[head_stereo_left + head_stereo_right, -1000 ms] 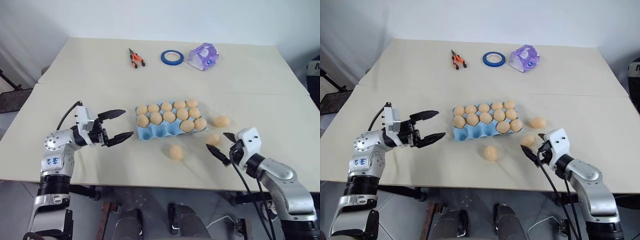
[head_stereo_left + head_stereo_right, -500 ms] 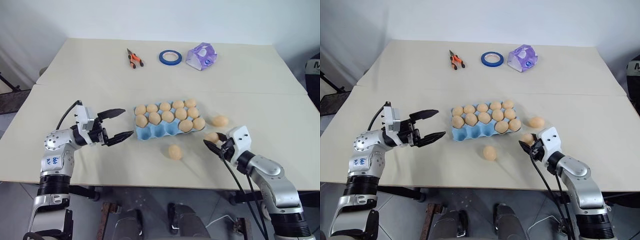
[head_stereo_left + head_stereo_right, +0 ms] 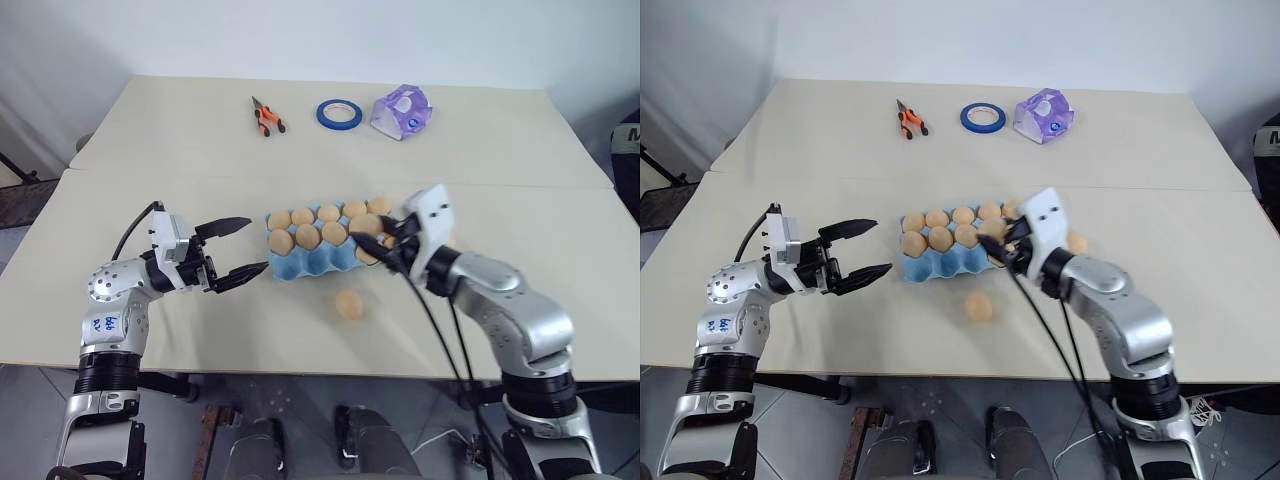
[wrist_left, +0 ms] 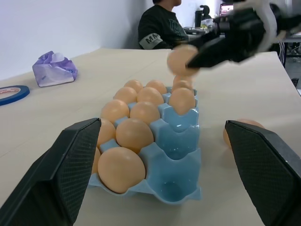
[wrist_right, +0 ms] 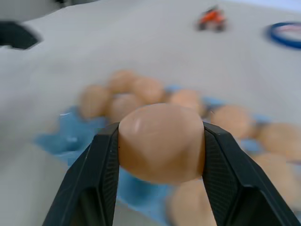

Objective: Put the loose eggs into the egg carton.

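We are mid-transfer: our right gripper (image 5: 160, 188) is clamped on one smooth tan-orange egg (image 5: 161, 141), carried above the light-blue plastic egg carton (image 3: 310, 262). Our left gripper (image 3: 238, 249) hangs spread wide and empty just beside the carton's left end. Another loose egg (image 3: 348, 304) lies on the beige table (image 3: 180, 160) in front. Next, we judge, align over an empty front cup, lower, release gently.
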Motion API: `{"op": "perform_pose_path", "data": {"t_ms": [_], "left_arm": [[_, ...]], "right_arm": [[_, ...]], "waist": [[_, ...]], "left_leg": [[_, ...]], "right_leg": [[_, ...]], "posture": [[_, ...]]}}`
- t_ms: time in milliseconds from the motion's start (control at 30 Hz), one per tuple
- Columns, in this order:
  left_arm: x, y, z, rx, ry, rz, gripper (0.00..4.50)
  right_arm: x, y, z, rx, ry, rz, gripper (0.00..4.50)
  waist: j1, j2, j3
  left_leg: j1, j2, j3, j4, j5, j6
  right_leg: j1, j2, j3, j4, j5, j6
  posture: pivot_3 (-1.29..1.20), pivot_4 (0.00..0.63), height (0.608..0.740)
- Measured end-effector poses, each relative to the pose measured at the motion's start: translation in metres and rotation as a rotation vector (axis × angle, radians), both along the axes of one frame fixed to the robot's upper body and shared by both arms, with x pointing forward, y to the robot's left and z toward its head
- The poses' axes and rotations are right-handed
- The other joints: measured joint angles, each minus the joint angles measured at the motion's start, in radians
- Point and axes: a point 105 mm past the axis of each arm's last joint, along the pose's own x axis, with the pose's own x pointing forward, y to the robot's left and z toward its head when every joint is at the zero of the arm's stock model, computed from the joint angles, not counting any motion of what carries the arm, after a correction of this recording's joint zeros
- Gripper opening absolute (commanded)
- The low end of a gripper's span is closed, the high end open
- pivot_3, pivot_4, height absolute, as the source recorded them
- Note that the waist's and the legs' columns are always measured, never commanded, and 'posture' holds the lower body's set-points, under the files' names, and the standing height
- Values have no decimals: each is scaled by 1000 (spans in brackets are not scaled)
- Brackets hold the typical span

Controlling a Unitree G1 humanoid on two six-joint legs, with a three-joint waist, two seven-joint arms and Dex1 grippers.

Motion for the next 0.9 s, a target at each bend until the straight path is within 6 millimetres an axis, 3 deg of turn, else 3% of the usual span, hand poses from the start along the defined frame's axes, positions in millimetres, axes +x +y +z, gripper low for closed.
{"op": "perform_pose_path", "data": {"t_ms": [233,467,733,900], "left_arm": [[-2,3,-7,0,21,16,4500],[-3,2,-5,0,11,21,4500],[-3,1,-3,3,1,18,4500],[-3,1,-1,7,-3,13,4500]], "right_arm": [[8,10,-16,-64,29,20,2060],[13,10,-25,-117,33,12,4475],[10,4,-18,-123,11,20,4475],[-11,-36,1,-95,-67,33,4475]], "waist": [[0,0,0],[-2,0,0],[-1,0,0],[7,0,0]], "left_leg": [[0,0,0,0,0,1],[0,0,0,0,0,0],[0,0,0,0,0,0],[-1,0,-1,-2,-1,1]], "right_leg": [[0,0,0,-1,0,1],[0,0,0,0,0,1],[0,0,0,0,0,1],[1,0,-1,-4,0,1]], "posture": [[0,150,740],[0,150,740],[0,150,740],[0,150,740]]}}
